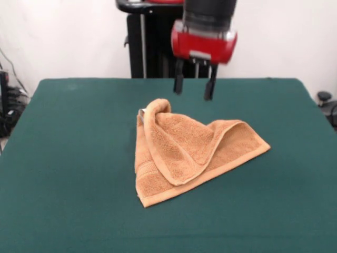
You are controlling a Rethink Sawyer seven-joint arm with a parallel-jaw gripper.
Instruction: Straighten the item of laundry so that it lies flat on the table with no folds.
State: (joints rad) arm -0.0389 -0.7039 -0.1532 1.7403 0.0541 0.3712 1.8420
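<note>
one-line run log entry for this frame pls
gripper: open, empty, above towel | towel: folded over itself, not flat | contact: none | task: not done

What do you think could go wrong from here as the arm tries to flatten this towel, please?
1. The towel is folded over itself, with a flap lying across its middle; a pinch there may catch both layers and drag the whole cloth instead of unfolding it.
2. The open claw hangs above the table behind the towel, not over an edge, so a straight descent could miss the cloth.
3. The raised hump at the towel's far corner could snag a finger.
</note>
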